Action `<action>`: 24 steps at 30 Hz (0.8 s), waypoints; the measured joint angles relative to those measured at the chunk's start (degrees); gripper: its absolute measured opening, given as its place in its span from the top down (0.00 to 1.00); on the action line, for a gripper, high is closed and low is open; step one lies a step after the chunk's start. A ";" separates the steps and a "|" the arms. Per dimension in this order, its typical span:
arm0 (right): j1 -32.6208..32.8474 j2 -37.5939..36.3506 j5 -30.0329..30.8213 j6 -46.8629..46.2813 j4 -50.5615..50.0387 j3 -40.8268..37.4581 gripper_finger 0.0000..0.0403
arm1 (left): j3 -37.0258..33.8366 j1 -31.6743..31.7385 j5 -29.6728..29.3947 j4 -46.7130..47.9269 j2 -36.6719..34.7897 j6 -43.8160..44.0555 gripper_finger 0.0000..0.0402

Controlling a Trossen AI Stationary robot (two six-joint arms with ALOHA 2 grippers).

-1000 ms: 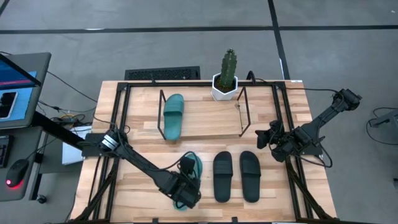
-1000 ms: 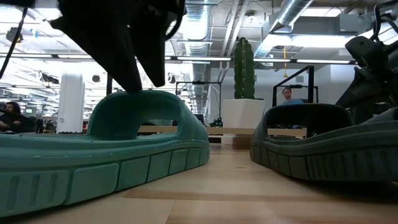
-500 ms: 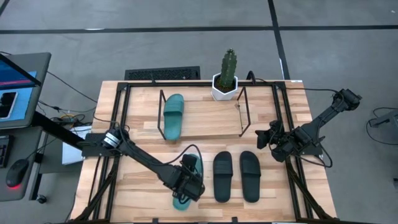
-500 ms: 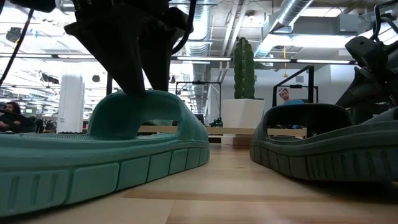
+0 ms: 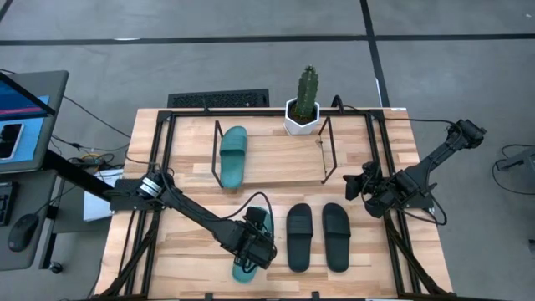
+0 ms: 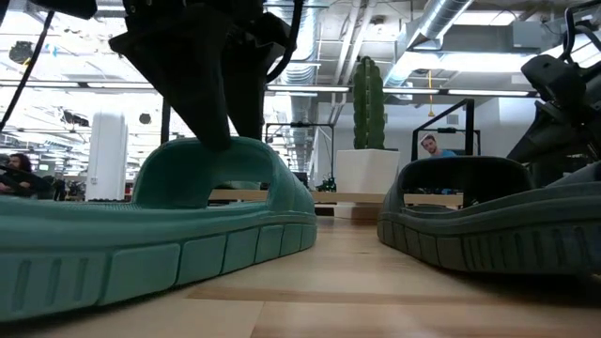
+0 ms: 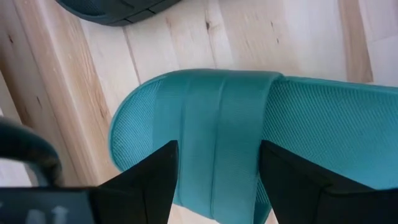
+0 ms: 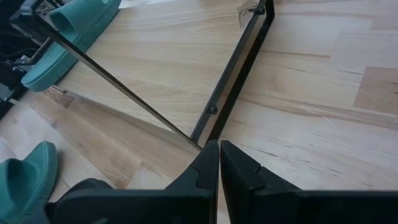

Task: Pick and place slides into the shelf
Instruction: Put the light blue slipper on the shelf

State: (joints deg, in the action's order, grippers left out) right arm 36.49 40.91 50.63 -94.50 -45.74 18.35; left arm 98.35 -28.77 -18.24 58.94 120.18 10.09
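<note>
One teal slide (image 5: 261, 219) lies sole-down near the table's near edge, left of the black pair (image 5: 299, 237) (image 5: 336, 237). My left gripper (image 5: 255, 242) is open right above it. In the left wrist view its two fingers stand on either side of the wide strap (image 7: 217, 124), one on the toe side and one on the heel side. The low view shows the fingers (image 6: 221, 113) reaching down to the strap's top (image 6: 211, 150). The second teal slide (image 5: 232, 157) lies on the shelf's board (image 5: 280, 163). My right gripper (image 5: 368, 186) is shut beside the shelf's right end-frame (image 8: 236, 74). My left gripper comes at the teal slide's strap (image 7: 217, 162) from above, pointing down, with the fingers set across the strap's width. Whether the fingers touch the strap, I cannot tell. The slide lies flat on the table.
A potted cactus (image 5: 303, 104) stands behind the shelf's right end. The black table frame (image 5: 163, 167) runs along both sides. The shelf board is bare to the right of the teal slide. People show in the room beyond (image 6: 432, 143).
My left gripper has hardly moved and is still above the teal slide's strap. The slide has stayed in place.
</note>
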 joint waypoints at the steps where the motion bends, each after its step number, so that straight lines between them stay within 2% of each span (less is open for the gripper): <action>1: 0.00 0.00 0.00 0.00 0.00 0.00 0.98 | -0.08 0.01 0.19 -0.07 -0.01 0.00 0.49; 10: 0.00 0.00 0.00 0.00 0.00 0.00 0.98 | -5.71 0.00 5.07 -3.73 -0.20 0.17 0.49; 17: 0.00 0.00 0.00 0.00 0.00 0.00 0.98 | -6.64 -0.10 2.09 -4.63 -0.22 4.19 0.52; 20: 0.00 0.00 0.00 0.00 0.00 0.00 0.98 | -6.64 -0.09 1.79 -4.60 -0.22 5.69 0.63; 24: 0.00 0.00 0.00 0.01 -0.01 0.00 0.98 | -6.62 -0.43 2.58 -4.66 -0.25 7.14 0.90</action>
State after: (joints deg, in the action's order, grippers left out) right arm 36.49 40.91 50.63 -94.49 -45.74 18.35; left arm 91.72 -29.21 -15.66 54.28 119.93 17.23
